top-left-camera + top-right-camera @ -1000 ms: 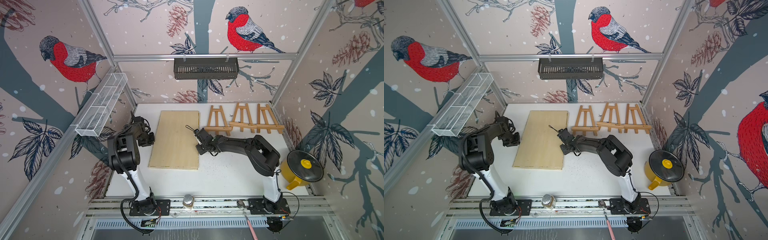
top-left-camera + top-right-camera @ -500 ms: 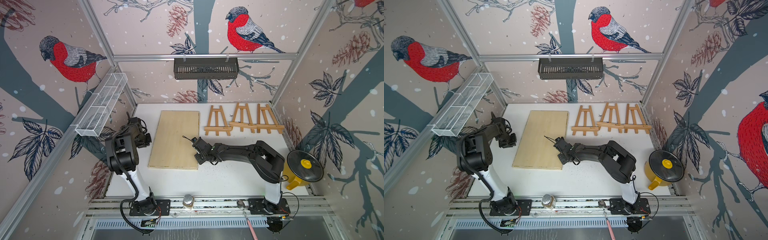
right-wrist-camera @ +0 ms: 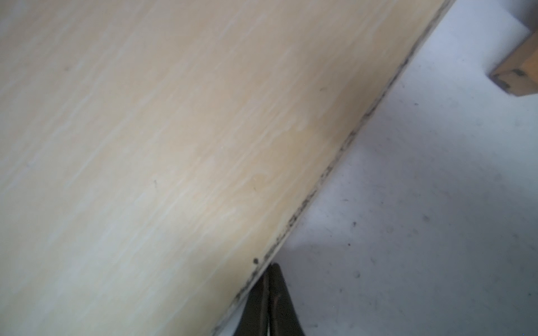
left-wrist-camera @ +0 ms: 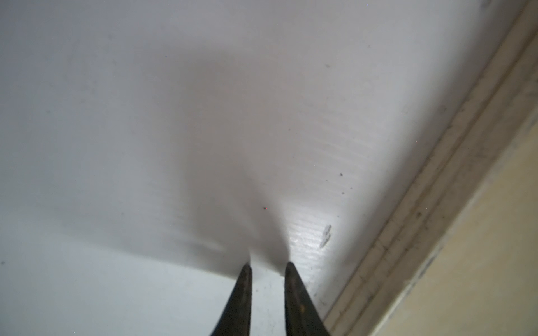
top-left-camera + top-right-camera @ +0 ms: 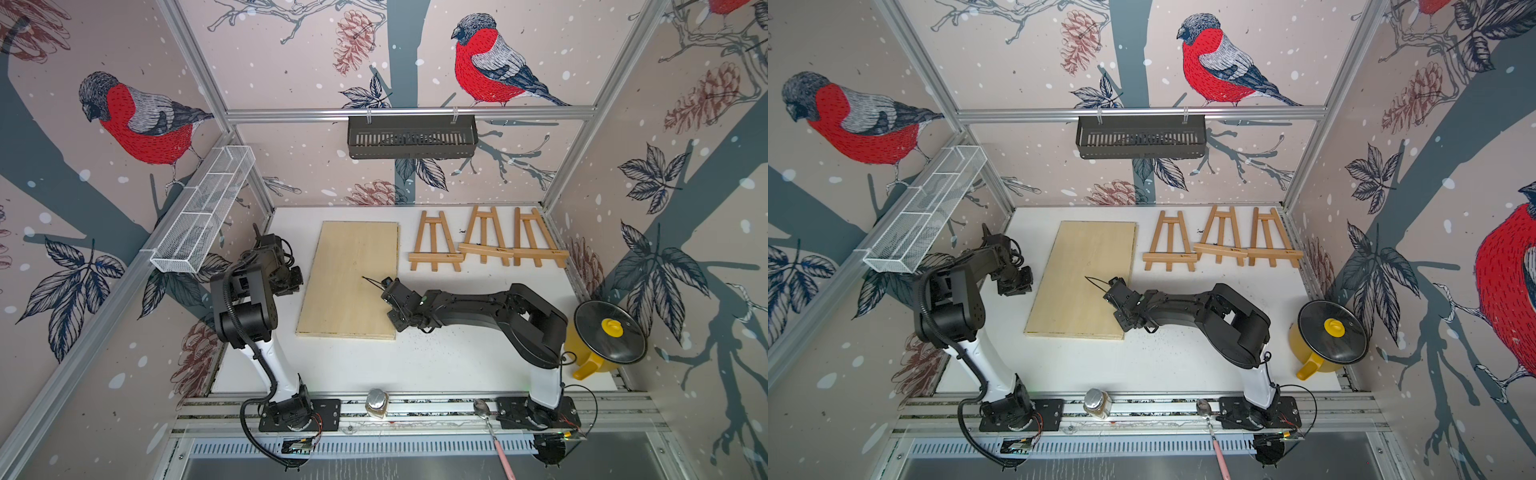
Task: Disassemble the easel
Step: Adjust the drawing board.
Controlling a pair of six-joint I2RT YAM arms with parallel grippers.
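Table: the white table (image 5: 436, 361) carries everything named below.
Wooden board: a pale wooden board (image 5: 353, 274) lies flat on the left half of the table, with its long sides running away from the robot.
Arms: the right arm (image 5: 498, 307) stretches low across the table toward the board. The left arm (image 5: 249, 299) is folded up at the board's left side.
Pot: a yellow pot (image 5: 586, 368) with a dark lid (image 5: 609, 349) stands at the right edge of the table.
Easels: the left easel (image 5: 435, 257), the middle easel (image 5: 484, 249) and the right easel (image 5: 540, 252) are in a row at the far right of the table, well apart from both grippers. The middle one is tilted, and its ledge meets the ledge of the right one.
Right gripper: the right gripper (image 3: 269, 270) has its fingers pressed together with nothing between them. The tips are at the board's right edge.
Left gripper: the left gripper (image 4: 267, 267) has its fingers a little apart and they hold nothing. It is over bare table, just beside the board's left edge.
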